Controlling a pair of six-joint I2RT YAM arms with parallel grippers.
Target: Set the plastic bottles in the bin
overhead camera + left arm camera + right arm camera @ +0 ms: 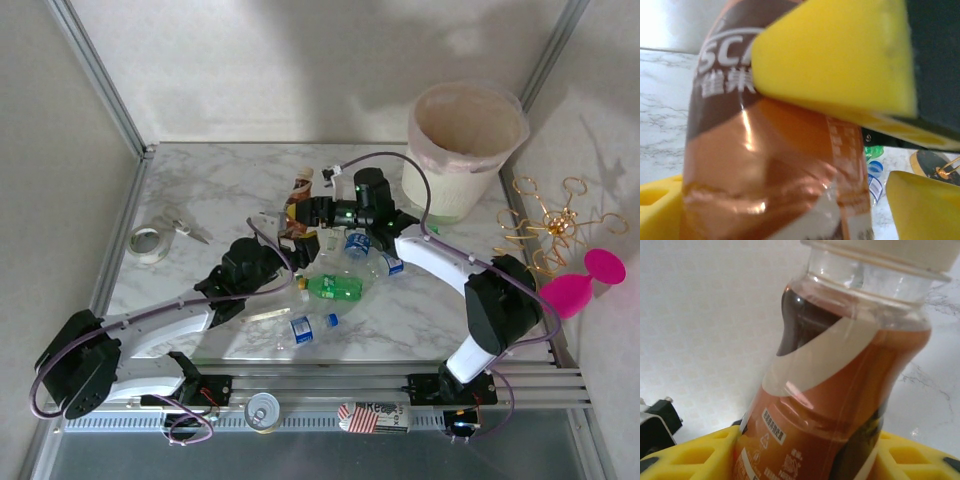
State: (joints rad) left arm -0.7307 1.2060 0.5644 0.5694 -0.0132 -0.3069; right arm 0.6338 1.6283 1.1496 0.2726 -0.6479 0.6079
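An orange-labelled plastic bottle (840, 390) with a cream cap stands upright between both grippers, above the table's middle (302, 186). My right gripper (810, 460) is shut on it, yellow pads pressed to both sides; in the top view it reaches in from the right (312, 212). My left gripper (790, 215) is open around the same bottle (765, 165), with a gap at its right finger (925, 205); from above it sits just below the bottle (290, 236). A green bottle (335, 288) and clear blue-labelled bottles (312, 326) lie on the marble. The cream bin (462, 140) stands at the back right.
A tape roll (148, 243) and scissors (187, 227) lie at the left. A pink goblet (585, 285) and a gold wire stand (555, 225) sit right of the table. A can (263, 410) rests on the front rail. More clear bottles (360, 244) lie under the right arm.
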